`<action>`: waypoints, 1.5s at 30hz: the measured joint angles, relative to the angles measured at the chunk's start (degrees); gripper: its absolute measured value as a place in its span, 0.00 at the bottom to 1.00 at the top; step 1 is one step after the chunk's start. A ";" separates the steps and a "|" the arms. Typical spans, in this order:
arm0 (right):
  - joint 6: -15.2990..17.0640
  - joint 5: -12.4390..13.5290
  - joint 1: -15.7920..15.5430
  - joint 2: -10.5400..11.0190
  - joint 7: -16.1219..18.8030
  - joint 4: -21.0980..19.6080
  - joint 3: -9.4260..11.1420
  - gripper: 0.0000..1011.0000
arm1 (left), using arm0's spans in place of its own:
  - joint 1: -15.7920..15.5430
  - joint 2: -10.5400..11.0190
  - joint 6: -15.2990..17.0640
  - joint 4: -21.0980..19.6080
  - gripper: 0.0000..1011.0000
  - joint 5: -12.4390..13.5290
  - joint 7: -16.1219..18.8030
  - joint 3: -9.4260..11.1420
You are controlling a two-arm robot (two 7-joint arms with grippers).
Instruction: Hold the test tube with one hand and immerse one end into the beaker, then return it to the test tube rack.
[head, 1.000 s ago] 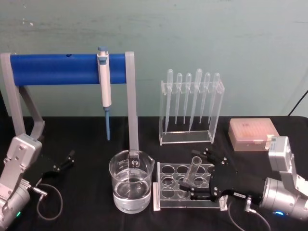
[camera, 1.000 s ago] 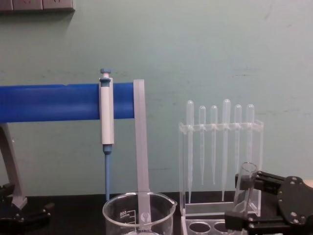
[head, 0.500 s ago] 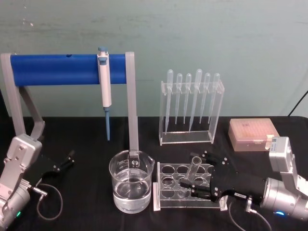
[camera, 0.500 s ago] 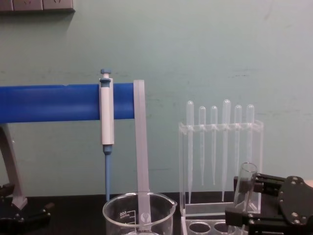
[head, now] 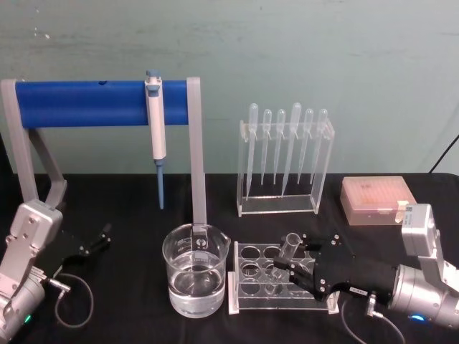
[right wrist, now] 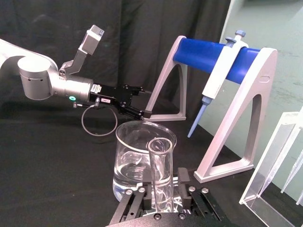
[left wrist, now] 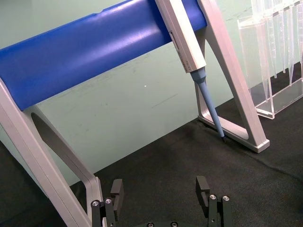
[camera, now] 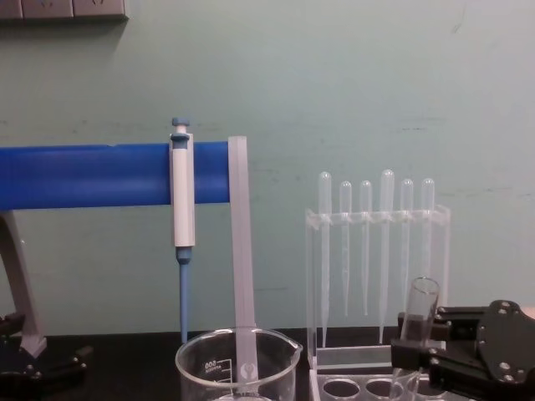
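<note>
Grip comes from the right end effector (head: 288,271), clamped on the test tube (head: 285,251) and holding it tilted with its round bottom down in a hole of the clear rack (head: 234,283), likely so it can be lifted out. Just left of the rack, the beaker (head: 195,276) of water stands on the black surface (head: 129,208), close enough for a short dip. The left end effector (head: 100,236), fingers apart, sits parked far to the left, out of the way.
</note>
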 joint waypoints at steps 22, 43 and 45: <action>6.97 2.27 1.01 1.26 -1.78 -4.20 1.07 0.22 | 0.00 0.00 0.00 0.00 0.99 0.00 0.00 0.00; 24.25 5.82 7.17 5.41 -6.00 -13.23 -0.85 0.22 | 0.00 0.00 0.00 0.00 0.99 0.00 0.00 0.00; 24.66 6.04 7.49 5.58 -6.30 -13.45 -0.91 0.22 | 0.00 0.00 0.00 0.00 0.99 0.00 0.00 0.00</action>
